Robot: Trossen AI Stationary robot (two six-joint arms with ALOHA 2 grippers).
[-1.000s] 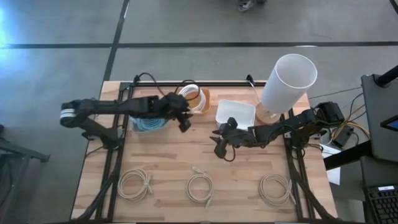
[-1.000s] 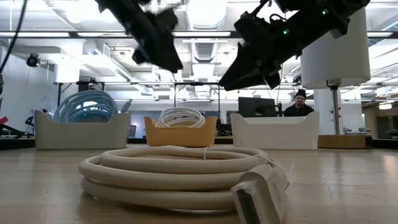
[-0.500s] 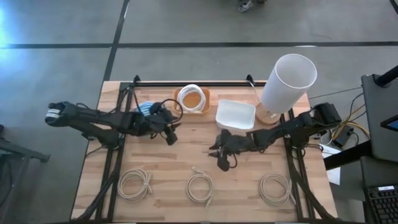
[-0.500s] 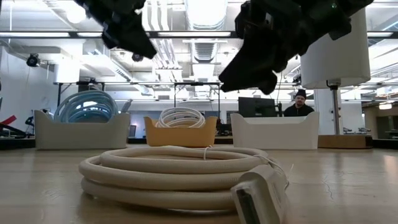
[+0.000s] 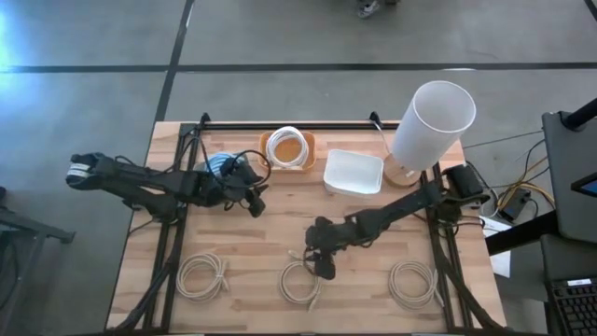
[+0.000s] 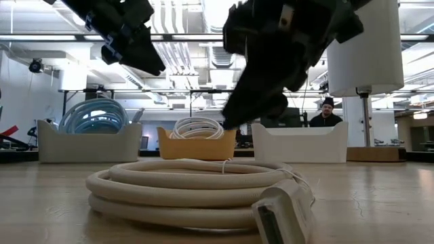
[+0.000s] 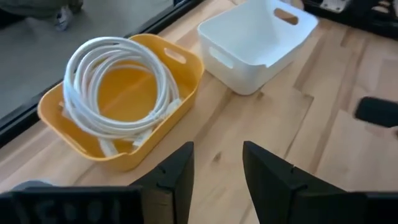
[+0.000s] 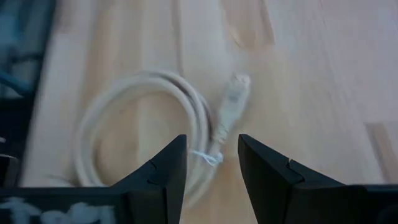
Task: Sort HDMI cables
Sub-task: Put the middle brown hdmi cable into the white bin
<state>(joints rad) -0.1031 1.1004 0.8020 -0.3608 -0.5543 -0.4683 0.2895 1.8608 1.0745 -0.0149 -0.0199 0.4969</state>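
I held the right gripper (image 5: 320, 264), fingers spread and empty, at the beige coiled cable's (image 5: 299, 282) 1 o'clock, ready to grasp.

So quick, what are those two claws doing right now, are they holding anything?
Left gripper: open, holding nothing, near the yellow bin.
Right gripper: open, holding nothing, above the middle beige cable coil.

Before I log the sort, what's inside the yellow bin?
One white cable coil lies in the yellow bin, with bare yellow floor showing through its middle. Whatever lies beneath the coil's loops is hidden.
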